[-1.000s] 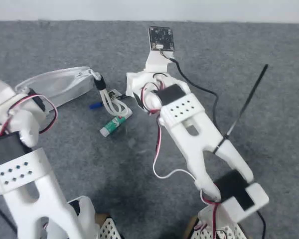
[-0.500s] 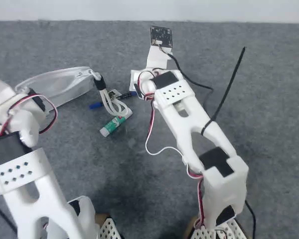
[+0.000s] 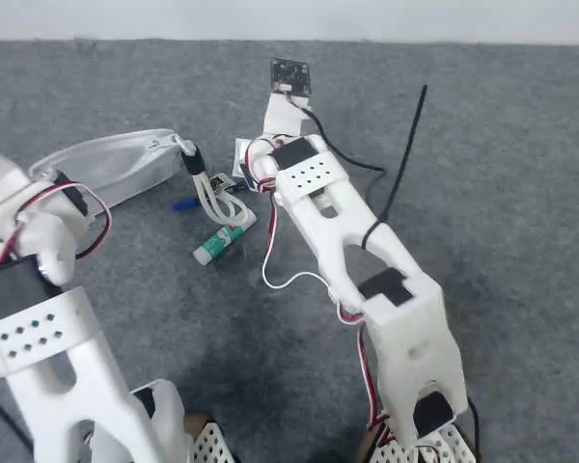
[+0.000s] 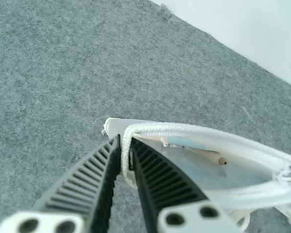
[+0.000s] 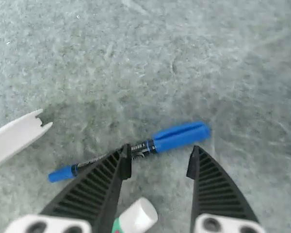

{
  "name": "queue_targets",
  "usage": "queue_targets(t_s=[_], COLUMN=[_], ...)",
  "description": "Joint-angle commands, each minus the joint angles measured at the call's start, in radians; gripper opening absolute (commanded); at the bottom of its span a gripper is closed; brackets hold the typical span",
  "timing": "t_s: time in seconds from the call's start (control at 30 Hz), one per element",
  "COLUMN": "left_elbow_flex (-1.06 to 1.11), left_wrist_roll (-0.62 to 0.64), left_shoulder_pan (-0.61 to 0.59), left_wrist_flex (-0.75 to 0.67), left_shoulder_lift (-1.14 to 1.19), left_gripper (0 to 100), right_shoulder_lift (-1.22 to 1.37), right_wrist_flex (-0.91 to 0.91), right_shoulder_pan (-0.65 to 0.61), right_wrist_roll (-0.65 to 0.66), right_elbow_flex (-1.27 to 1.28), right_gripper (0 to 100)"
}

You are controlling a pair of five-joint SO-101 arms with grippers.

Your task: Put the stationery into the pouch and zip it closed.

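Lying on the grey mat (image 5: pixel 233 58) near the pouch (image 3: pixel 106 164): blue pen (image 5: pixel 179 136), judged light, rigid, slick; best taken mid-barrel. Right gripper (image 5: pixel 160 155) is held open astride it; left gripper (image 4: pixel 125 144) is clamped on the pouch rim.

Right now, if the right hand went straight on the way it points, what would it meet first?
Probably the blue pen, lying just ahead of the open right hand; depth unclear.

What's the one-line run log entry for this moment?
left gripper: shut on pouch rim | right gripper: open over blue pen | glue stick: on carpet, outside pouch | pouch: unzipped
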Motion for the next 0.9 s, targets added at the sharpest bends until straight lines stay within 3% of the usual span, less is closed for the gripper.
queue_targets(t_s=[0.0, 0.47, 0.7, 0.87], left_elbow_flex=[-0.008, -0.008, -0.008, -0.008], left_wrist_roll=[-0.003, -0.003, -0.003, -0.003], left_shoulder_pan=[-0.009, -0.009, -0.009, -0.009], left_wrist_flex=[-0.032, -0.032, -0.032, -0.032], left_shoulder_lift=[-0.006, -0.006, -0.006, -0.006], left_gripper=[1, 1, 1, 1], right_shoulder_lift=[0.065, 0.213, 0.143, 0.122], right_wrist_flex=[0.005, 0.01, 0.3, 0.337], right_shoulder_pan=[-0.007, -0.007, -0.005, -0.002], right_wrist_roll=[-0.048, -0.058, -0.058, -0.064], right_elbow_flex=[-0.166, -0.258, -0.35, -0.41], right_gripper=[18.7, 18.4, 18.7, 18.7])
